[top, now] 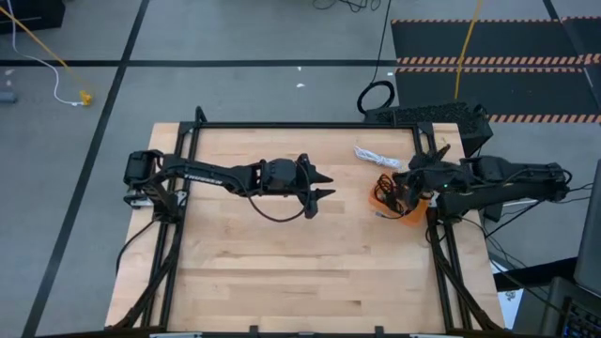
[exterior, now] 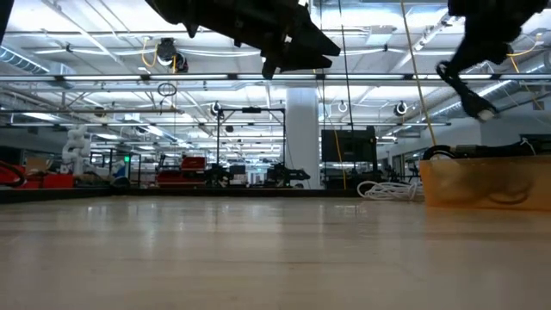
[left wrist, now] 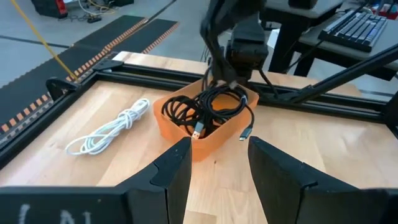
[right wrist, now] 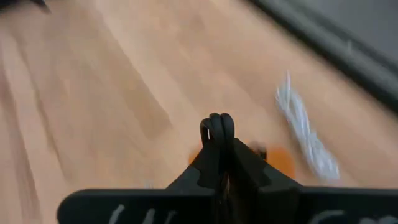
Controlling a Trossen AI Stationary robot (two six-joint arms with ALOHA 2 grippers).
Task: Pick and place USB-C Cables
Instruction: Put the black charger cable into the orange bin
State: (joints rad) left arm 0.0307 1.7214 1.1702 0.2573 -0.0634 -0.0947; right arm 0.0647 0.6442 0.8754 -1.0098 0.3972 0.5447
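An orange tray (top: 406, 212) is seen near the right edge of the wooden worktop (top: 310, 272), roughly midway along that edge, and several black USB-C cables (left wrist: 208, 107) are piled in it as a tangle of loose coils; how many bundles there are cannot be told. One plug end (left wrist: 245, 132) hangs over the tray's rim toward the worktop's middle. A white USB-C cable (top: 374, 156), loosely bundled, lies flat on the wood just beside the tray, between it and the far edge, apart from the tray's wall. The right gripper (top: 406, 182) is held above the tray, over the tangled black cables, with its two fingers pressed fully together; in its own wrist view a loop of black cable is seen between the fingertips (right wrist: 217, 124), and the tray and the white cable show blurred beneath them. The left gripper (top: 322, 184) is held in the air over the middle of the worktop, well apart from the tray, pointed toward it. Its fingers (left wrist: 168, 171) are parted with a clear gap between them, and nothing is held there. In the low view both arms are seen raised off the wood, with the tray resting at the right side.
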